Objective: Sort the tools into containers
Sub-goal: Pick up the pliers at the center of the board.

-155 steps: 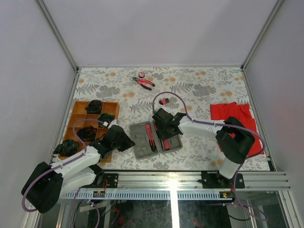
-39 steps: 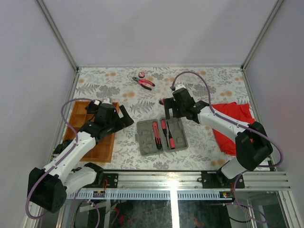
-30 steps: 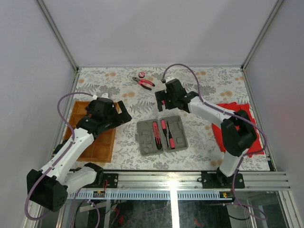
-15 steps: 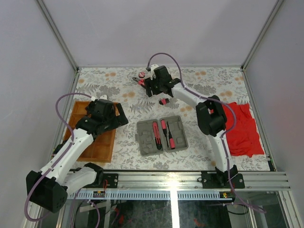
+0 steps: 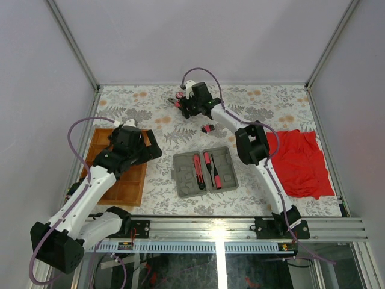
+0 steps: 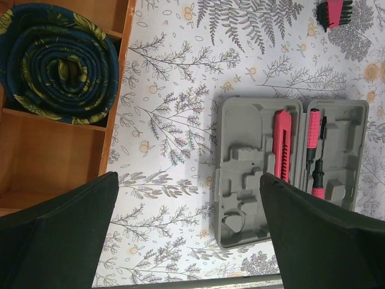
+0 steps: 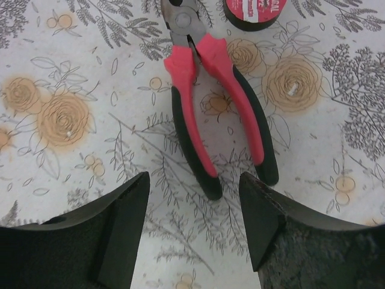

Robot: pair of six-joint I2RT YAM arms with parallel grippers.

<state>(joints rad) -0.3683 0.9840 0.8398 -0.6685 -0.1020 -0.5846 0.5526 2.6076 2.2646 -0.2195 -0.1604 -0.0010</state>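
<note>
Red-and-black pliers (image 7: 210,102) lie flat on the flowered table, handles toward my right gripper (image 7: 194,180). Its jaws are open, a fingertip on each side of the left handle's end, touching nothing. A small round pink disc (image 7: 255,9) sits just beyond the pliers' head. In the top view the right gripper (image 5: 186,105) covers most of the pliers. The grey case (image 6: 252,174) lies open, holding a pink tool (image 6: 283,144) and two screwdrivers (image 6: 314,129). My left gripper (image 6: 189,180) hangs open and empty above the table, between the wooden tray (image 6: 36,156) and the case (image 5: 206,171).
A holder of short bits (image 5: 208,128) lies between the pliers and the case, also seen as the bit holder (image 6: 332,12). A rolled dark patterned cloth (image 6: 57,63) fills one tray compartment. The red cloth (image 5: 301,162) lies at the right.
My right arm has stretched to the far side and come down over the pliers, its jaws narrowing. The left arm has risen and its gripper has opened.
</note>
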